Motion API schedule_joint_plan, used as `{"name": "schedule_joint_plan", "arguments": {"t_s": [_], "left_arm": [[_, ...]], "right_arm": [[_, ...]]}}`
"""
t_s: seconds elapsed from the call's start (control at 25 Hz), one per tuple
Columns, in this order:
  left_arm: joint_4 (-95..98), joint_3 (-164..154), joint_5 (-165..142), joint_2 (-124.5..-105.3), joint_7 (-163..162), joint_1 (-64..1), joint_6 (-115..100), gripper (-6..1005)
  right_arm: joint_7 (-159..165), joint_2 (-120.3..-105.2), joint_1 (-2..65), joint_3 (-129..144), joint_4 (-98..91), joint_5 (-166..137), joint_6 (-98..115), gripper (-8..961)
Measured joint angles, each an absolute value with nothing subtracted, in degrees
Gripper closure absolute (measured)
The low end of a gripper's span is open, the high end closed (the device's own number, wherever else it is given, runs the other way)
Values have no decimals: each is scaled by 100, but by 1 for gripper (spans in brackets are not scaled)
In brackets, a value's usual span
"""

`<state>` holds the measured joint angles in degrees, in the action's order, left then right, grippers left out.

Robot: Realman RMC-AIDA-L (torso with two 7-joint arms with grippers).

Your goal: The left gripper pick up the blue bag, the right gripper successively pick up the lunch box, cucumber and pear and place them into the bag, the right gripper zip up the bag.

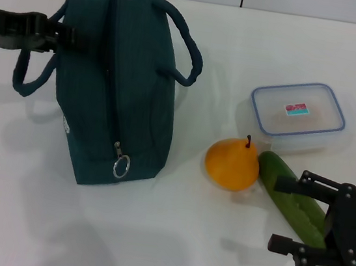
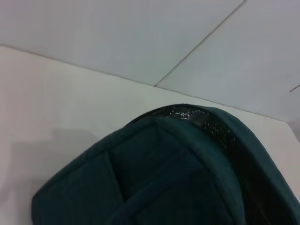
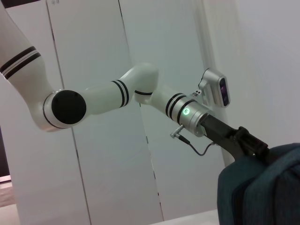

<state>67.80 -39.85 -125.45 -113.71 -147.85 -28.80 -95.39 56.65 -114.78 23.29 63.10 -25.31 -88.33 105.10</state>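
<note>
The blue bag (image 1: 122, 80) stands on the white table at the middle left with its zip open and the ring pull (image 1: 121, 165) hanging at the near end. My left gripper (image 1: 61, 35) reaches in from the left and is closing on the bag's left handle (image 1: 28, 74). The bag also fills the lower part of the left wrist view (image 2: 178, 178). The lunch box (image 1: 297, 116) sits at the right. The pear (image 1: 231, 165) and the cucumber (image 1: 288, 195) lie side by side in front of it. My right gripper (image 1: 285, 215) is open, its fingers either side of the cucumber's near half.
The right wrist view shows my left arm (image 3: 140, 91) reaching to the top of the bag (image 3: 262, 187), with white wall panels behind. The white table (image 1: 169, 250) extends in front of the bag. A wall seam runs along the table's far edge.
</note>
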Motion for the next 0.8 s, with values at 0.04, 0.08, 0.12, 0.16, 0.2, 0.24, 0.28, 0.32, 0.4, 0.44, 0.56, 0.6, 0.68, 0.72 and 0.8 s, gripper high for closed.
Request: {"name": "schedule_joint_plan", "arguments": {"t_s": [0.04, 0.08, 0.12, 0.16, 0.2, 0.24, 0.28, 0.32, 0.4, 0.44, 0.56, 0.6, 0.68, 0.72, 0.8], "left_arm": [[6781, -3987, -12539, -11371, -14807, -2880, -9549, 355], [6782, -3989, -12531, -11372, -14818, -2877, -9572, 397], [6782, -3990, -12523, -11372, -14833, -2874, -9608, 423], [6783, -3990, -12522, -11373, -14844, -2872, -9631, 448], [6784, -3990, -12519, -11378, -14858, -2871, -9661, 474], [6785, -3990, -12516, -11384, -14872, -2870, -9689, 500], [6785, -3990, -12514, -11389, -14879, -2870, -9714, 525], [6785, -3990, -12513, -11397, -14881, -2869, -9747, 551], [6786, -3990, -12508, -11413, -14876, -2868, -9809, 602], [6785, -3990, -12501, -11421, -14872, -2867, -9839, 628], [6785, -3977, -12472, -11435, -14880, -2865, -9937, 772], [6785, -3964, -12457, -11439, -14885, -2863, -9981, 820], [6785, -3944, -12300, -11446, -14888, -2841, -10091, 882], [6785, -3941, -12159, -11446, -14890, -2821, -10142, 896], [6789, -3948, -11901, -11440, -14889, -2780, -10200, 924]], "right_arm": [[5664, -11477, 2324, 6310, -2532, -8833, 10510, 112], [5663, -11475, 2322, 6310, -2533, -8833, 10511, 112], [5663, -11472, 2322, 6309, -2533, -8833, 10511, 112], [5663, -11471, 2321, 6307, -2533, -8833, 10511, 112], [5662, -11471, 2321, 6301, -2535, -8833, 10512, 112], [5662, -11471, 2320, 6286, -2535, -8832, 10513, 112], [5661, -11472, 2319, 6262, -2536, -8831, 10514, 112], [5659, -11475, 2315, 6218, -2536, -8830, 10516, 112], [5653, -11484, 2280, 6112, -2536, -8828, 10519, 112], [5652, -11487, 2249, 6013, -2541, -8828, 10521, 112], [5691, -11493, 2189, 5685, -2541, -8826, 10525, 113], [5691, -11493, 2189, 5685, -2541, -8826, 10525, 113], [5820, -11499, 2160, 5243, -2445, -8824, 10445, 113], [5892, -11501, 2150, 5012, -2373, -8824, 10372, 113], [6055, -11500, 2123, 4544, -2222, -8823, 10201, 113]]}}
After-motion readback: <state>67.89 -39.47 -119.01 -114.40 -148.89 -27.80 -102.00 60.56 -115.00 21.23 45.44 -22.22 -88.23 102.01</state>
